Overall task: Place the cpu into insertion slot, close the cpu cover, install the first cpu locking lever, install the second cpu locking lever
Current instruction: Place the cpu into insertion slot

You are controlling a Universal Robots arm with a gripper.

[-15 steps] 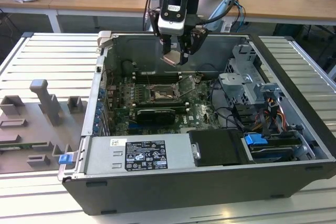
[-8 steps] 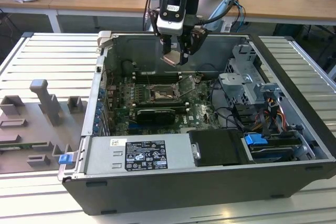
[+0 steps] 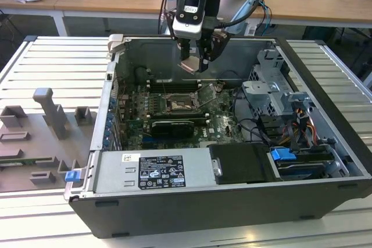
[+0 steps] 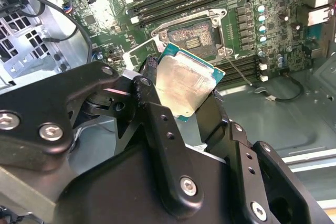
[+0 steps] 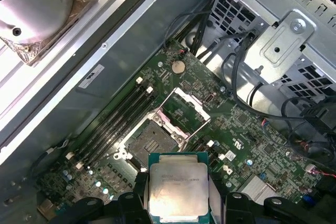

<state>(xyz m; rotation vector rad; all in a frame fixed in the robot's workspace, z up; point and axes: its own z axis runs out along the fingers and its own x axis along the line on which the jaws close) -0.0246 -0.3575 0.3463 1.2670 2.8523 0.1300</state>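
Fingers [image 4: 148, 72] of the gripper [image 3: 195, 62] pinch the cpu [image 4: 184, 85] by two opposite edges, holding it in the air above the insertion slot [image 5: 149, 142]. That slot lies bare, with the cpu cover [image 5: 195, 103] tilted up just beside it. By my judgement the first step is in hand, and seating calls for the chip held level and squared over the slot.

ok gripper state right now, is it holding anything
Gripper: shut on the cpu, which is not yet in the insertion slot.
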